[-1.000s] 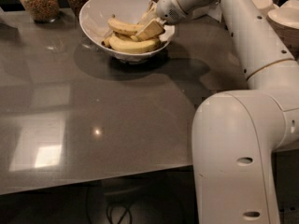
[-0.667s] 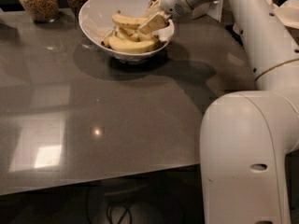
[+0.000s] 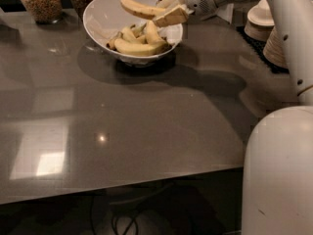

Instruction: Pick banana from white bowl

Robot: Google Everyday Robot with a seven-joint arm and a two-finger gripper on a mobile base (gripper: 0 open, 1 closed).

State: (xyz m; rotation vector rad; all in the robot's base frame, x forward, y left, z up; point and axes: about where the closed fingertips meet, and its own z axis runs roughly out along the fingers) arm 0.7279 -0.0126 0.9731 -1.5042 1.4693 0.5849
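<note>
Gripper [image 3: 159,11]: at 12 to 1 o'clock in the view, over the far right side of the white bowl, at the end of the arm reaching in from 2 o'clock.
Fingers: tan pads [image 3: 172,16] pinching the banana's right end, one above and one below.
Banana [image 3: 140,9]: held nearly level over the white bowl [image 3: 100,19], free end pointing toward 10 o'clock, apart from the other bananas [image 3: 139,46] lying in the bottom.
Handling, as a judgement: light, firm enough to hold its shape, but soft under the peel and easy to bruise; smooth skin likely to slip or pivot under a hold this near one end.
Better hold: nearer the middle of the curve, pads across the narrow width, moderate squeeze only.
Edges: slanted bowl rim just below the banana; glass jars [image 3: 43,1] close behind the bowl at 11 o'clock; stacked dishes [image 3: 261,19] at 2 o'clock, near the arm's elbow side.
Open room: bare dark tabletop [image 3: 146,131] from the bowl toward 6 o'clock, the widest free path; straight up also free as far as visible.
Caution: free end able to clip the rim on a low sideways exit; rising first seems safer, then drawing toward 5 or 6 o'clock.
</note>
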